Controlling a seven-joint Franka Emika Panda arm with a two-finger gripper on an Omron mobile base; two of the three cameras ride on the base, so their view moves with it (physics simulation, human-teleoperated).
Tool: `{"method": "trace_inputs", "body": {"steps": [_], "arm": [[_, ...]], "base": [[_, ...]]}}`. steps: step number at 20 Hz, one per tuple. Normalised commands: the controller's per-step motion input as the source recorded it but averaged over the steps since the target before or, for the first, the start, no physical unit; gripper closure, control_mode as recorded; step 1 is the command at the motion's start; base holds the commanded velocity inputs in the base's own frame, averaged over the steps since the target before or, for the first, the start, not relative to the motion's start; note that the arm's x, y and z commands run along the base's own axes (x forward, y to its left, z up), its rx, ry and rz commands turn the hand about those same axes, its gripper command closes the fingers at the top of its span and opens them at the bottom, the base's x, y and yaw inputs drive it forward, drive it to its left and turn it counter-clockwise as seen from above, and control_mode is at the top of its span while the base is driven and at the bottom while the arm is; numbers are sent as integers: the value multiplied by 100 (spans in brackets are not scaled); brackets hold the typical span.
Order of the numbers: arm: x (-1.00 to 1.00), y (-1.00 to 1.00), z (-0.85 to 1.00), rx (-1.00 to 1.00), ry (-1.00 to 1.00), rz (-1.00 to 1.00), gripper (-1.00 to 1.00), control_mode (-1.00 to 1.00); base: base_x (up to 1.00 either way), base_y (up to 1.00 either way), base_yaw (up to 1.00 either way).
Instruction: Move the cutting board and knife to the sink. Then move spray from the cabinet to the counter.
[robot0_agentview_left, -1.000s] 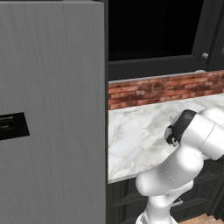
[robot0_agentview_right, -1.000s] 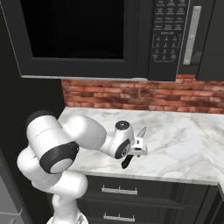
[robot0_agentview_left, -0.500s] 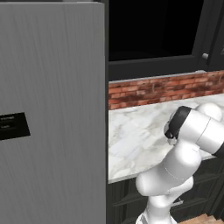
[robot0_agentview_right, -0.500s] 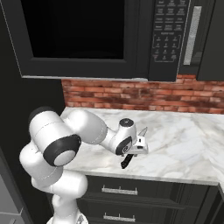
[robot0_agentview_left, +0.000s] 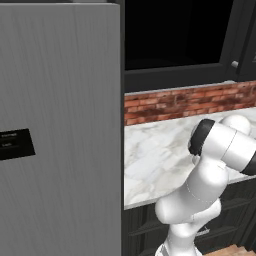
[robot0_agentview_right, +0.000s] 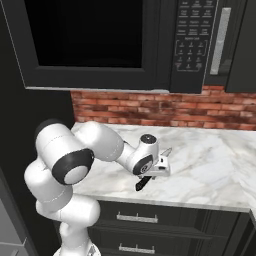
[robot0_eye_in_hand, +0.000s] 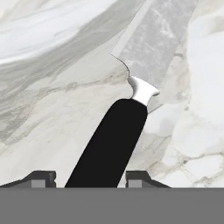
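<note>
1. Knife (robot0_eye_in_hand: 114, 140) runs between the two pincer (robot0_eye_in_hand: 91, 177) tips in the hand view; we see its black handle cut off by the bottom edge and its silver blade cut off at the top.
2. We cannot tell whether the tips press the handle or merely flank it, since their inner faces are hidden low in that picture.
3. From the right base view, we see the pincer (robot0_agentview_right: 154, 173) low over the bench (robot0_agentview_right: 210, 170), the dark handle poking out beneath it toward the front edge and the blade tip showing beyond the hand.
4. From the left base view, the arm's own elbow blocks the hand, and a tall grey panel (robot0_agentview_left: 60, 130) covers the left half.
5. We see a black microwave (robot0_agentview_right: 125, 45) above the red brick wall (robot0_agentview_right: 150, 107) behind the bench.
</note>
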Motion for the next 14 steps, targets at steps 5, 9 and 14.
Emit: {"method": "trace_inputs", "body": {"steps": [5,9,14], "arm": [[-13,3,-16,0,-2,-2,100,-100],[-32,0,-1,0,-25,0,100,-100],[-47,0,0,0,-35,0,100,-100]], "base": [[0,0,0],[0,0,0],[0,0,0]]}}
